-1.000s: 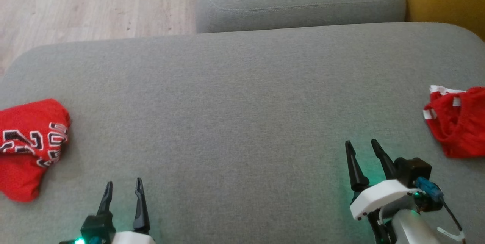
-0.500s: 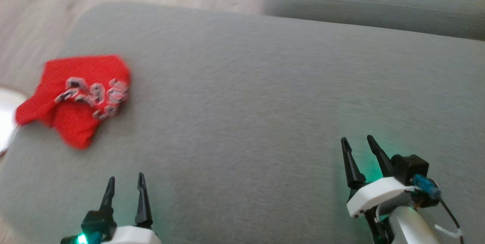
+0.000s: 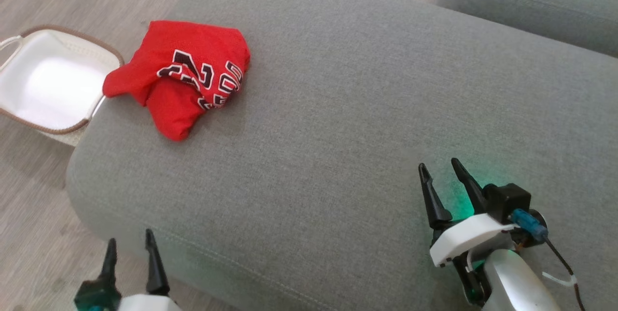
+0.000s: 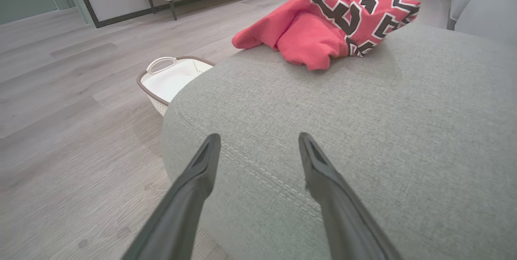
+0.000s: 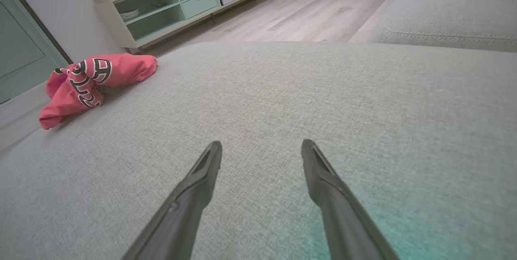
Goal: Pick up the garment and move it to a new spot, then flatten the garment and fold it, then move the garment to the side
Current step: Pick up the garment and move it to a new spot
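Holding: nothing; left gripper (image 3: 130,237) and right gripper (image 3: 439,163) both spread wide.
Place of garment (image 3: 183,77): bunched up on the grey cushion (image 3: 338,132) near its far left corner, well apart from both grippers.
Place of grippers: left by the cushion's near left corner, right over its near right part.
Place of basket (image 3: 63,131): floor (image 3: 29,195), just beside the cushion's left edge.

Red cloth garment (image 3: 183,77) lies on matt woven cushion (image 3: 347,122); floor (image 3: 29,233) looks like wood.

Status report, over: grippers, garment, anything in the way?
Left gripper open, empty. Right gripper open, empty. Garment bunched, left corner of cushion. Nothing between; basket on floor.
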Tool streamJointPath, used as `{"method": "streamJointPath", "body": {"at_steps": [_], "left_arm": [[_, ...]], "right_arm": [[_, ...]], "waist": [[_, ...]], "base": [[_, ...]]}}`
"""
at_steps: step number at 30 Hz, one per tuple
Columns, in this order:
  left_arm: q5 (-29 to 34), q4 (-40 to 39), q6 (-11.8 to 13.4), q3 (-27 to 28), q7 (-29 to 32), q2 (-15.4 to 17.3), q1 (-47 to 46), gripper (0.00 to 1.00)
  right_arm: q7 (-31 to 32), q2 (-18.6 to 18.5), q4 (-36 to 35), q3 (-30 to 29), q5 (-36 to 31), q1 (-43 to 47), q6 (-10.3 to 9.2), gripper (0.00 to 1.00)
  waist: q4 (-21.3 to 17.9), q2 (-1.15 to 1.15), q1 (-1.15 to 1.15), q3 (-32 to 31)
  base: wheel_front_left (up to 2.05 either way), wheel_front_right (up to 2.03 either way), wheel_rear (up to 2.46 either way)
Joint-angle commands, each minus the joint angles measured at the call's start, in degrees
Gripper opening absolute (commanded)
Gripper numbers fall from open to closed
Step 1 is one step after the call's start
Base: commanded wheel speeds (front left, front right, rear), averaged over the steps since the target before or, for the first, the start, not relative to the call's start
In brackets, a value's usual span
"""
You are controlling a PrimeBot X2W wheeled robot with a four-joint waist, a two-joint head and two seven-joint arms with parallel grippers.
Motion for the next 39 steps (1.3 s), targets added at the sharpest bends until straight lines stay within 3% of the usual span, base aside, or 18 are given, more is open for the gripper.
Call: {"method": "streamJointPath", "body": {"at_steps": [1, 9, 13, 18, 23, 29, 36, 37, 38, 39], "left_arm": [[0.12, -1.81, -0.41, 3.09, -0.38, 0.34, -1.77, 1.0], [1.28, -2.31, -3.08, 7.61, -0.38, 3.28, -9.21, 1.0], [1.6, 0.91, -6.82, 8.26, -0.38, 8.13, -19.41, 1.0], [-0.51, 9.35, -9.47, 5.9, 0.37, 13.49, -30.87, 1.0], [-6.72, 17.73, -9.94, 1.81, 4.8, 16.85, -39.84, 1.0], [-15.86, 25.98, -9.97, -1.55, 11.34, 20.37, -43.66, 1.0], [-22.25, 32.46, -9.98, -4.39, 17.9, 20.81, -43.6, 1.0], [-23.06, 32.71, -9.98, -4.85, 18.34, 20.75, -43.58, 0.9], [-23.75, 32.73, -9.98, -5.49, 18.72, 20.76, -43.53, 0.03], [-24.57, 32.63, -9.98, -6.07, 19.06, 20.75, -43.45, 0.0]], "right_arm": [[-0.62, 0.18, -1.75, 1.69, -0.24, -1.93, -0.05, 1.0], [-0.62, 0.18, -3.54, 2.64, -1.19, -3.33, -0.05, 1.0], [-0.62, 0.18, -5.47, 3.27, -2.25, -4.9, -0.05, 1.0], [-0.62, 0.18, -7.33, 4.18, -3.2, -6.8, -0.05, 1.0], [-0.62, 0.18, -8.71, 4.51, -3.83, -8.31, -0.05, 1.0], [-0.62, 0.18, -9.49, 4.12, -4.93, -9.22, -0.05, 1.0], [-0.62, 0.18, -9.79, 2.35, -5.6, -8.86, -0.05, 1.0], [-0.62, 0.18, -9.8, 2.24, -5.64, -8.77, -0.05, 1.0], [-0.62, 0.18, -9.76, 2.13, -5.65, -8.71, -0.05, 1.0], [-0.62, 0.18, -9.67, 2.05, -5.58, -8.69, -0.05, 1.0]], "waist": [[0.16, 0.0, -0.01, 0.6], [-1.78, 0.0, -0.01, 3.5], [-3.81, 0.0, -0.01, 6.56], [-6.43, 0.0, -0.01, 9.86], [-9.7, 0.0, -0.01, 12.58], [-13.76, 0.0, -0.01, 14.92], [-16.25, 0.0, -0.01, 15.94], [-16.37, 0.0, -0.01, 15.95], [-16.45, 0.0, -0.01, 15.91], [-16.5, 0.0, -0.01, 15.79]], "base": [[0.0, 0.0, 0.0], [0.0, 0.0, 0.0], [0.0, 0.0, 0.0], [0.0, 0.0, 0.0], [0.0, 0.0, 0.0], [0.0, 0.0, 0.0], [0.0, 0.0, 0.0], [0.0, 0.0, 0.0], [0.0, 0.0, 0.0], [0.0, 0.0, 0.0]]}}
